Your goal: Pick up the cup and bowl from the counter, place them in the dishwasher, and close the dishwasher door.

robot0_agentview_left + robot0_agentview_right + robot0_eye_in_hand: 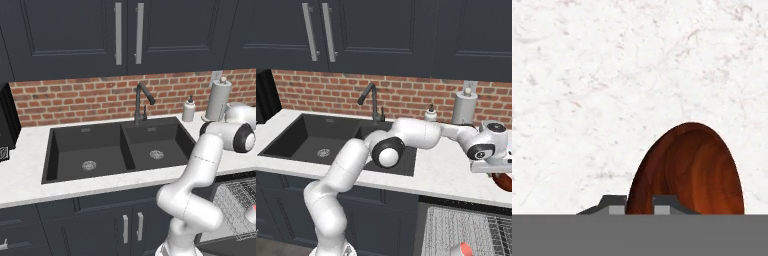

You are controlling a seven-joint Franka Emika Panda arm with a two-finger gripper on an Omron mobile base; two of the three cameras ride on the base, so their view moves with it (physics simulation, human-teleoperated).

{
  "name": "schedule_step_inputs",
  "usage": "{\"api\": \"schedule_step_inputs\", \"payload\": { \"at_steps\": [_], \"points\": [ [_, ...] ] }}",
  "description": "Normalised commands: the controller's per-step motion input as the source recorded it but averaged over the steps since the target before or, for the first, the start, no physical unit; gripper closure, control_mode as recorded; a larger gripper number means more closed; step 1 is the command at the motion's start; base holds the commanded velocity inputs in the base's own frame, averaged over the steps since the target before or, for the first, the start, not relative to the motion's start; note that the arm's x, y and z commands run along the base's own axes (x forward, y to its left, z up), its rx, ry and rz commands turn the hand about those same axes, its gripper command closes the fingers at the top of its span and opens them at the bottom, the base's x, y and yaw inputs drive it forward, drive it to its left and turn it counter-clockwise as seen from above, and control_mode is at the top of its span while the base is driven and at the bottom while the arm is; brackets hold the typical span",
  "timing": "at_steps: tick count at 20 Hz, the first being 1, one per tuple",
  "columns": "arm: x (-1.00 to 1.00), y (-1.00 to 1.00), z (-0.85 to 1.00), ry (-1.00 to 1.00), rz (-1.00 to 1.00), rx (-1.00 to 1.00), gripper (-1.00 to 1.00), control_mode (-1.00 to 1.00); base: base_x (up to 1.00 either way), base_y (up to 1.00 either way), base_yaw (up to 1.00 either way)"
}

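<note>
Gripping bowl rim, pincer [639,202] over table [612,75].
Fingers nearly together, astride the brown wooden bowl's [692,170] near rim; bowl just ahead; bare white table beyond it and to both sides.

A reddish-brown wooden bowl [692,170] is held tilted above the white stone-like counter [612,75], its near rim set between the two jaws, one inside and one outside.
</note>
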Motion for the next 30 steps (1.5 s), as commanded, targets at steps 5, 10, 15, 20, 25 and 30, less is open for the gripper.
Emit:
{"api": "schedule_step_inputs", "payload": {
  "at_steps": [5,10,15,20,25,30],
  "points": [
    [-1.00,0.40,0.26,-0.15,0.00,0.24,1.00,-1.00,0.00,0.00,0.00],
    [-1.00,0.59,-0.13,-0.17,0.02,0.20,1.00,-1.00,0.00,0.00,0.00],
    [-1.00,0.68,-0.51,-0.29,0.07,0.02,1.00,-1.00,0.00,0.00,0.00],
    [-0.91,0.95,-0.85,-0.29,0.17,-0.01,1.00,-1.00,0.00,0.00,0.00],
    [-0.41,0.88,-1.00,-0.25,0.15,-0.13,1.00,-1.00,0.00,0.00,0.00],
    [-0.05,0.13,-0.67,-0.28,0.16,-0.04,1.00,-1.00,0.00,0.00,0.00]
  ]
}}
